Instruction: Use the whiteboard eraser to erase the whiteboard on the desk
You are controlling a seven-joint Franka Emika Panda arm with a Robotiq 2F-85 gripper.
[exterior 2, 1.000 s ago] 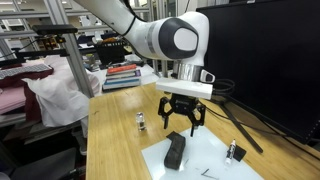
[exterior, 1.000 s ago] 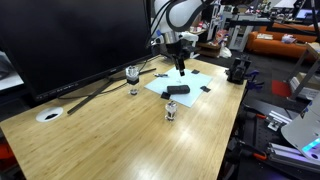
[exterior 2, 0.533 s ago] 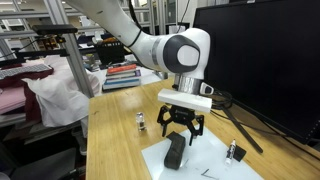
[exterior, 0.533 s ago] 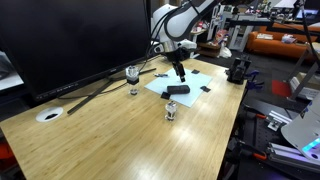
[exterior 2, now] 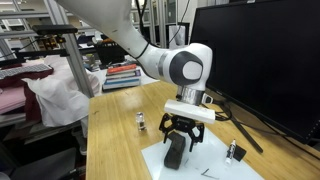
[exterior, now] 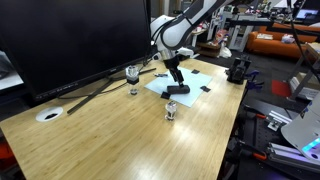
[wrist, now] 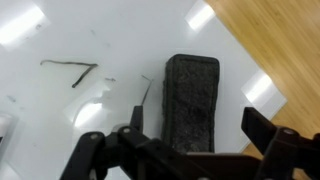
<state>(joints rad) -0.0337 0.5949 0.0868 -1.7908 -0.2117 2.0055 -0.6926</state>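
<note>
The black Robotiq gripper on the white Franka arm hangs low over the sheet with its jaws released and spread wide. In the wrist view its two dark fingers stand on either side of the small, nearly black oblong whiteboard eraser, with white surface showing in the gap on each side, so nothing is grasped. In both exterior views the gripper sits just above the eraser, pointing down at it. The eraser lies flat on the thin, pale white-bluish rectangular whiteboard, near the sheet's edge. A dark angled pen stroke marks the board to one side of the eraser, and a shorter thin line runs just beside it. The whiteboard rests on the large light wooden desk with visible grain, and a small black patch sits at one of its corners. A clear stemmed glass stands near the sheet towards the big black monitor screen, and a small clear glass jar stands on the wood beyond the sheet's other side. A white round disc is set in the desk, well apart from the board.
</note>
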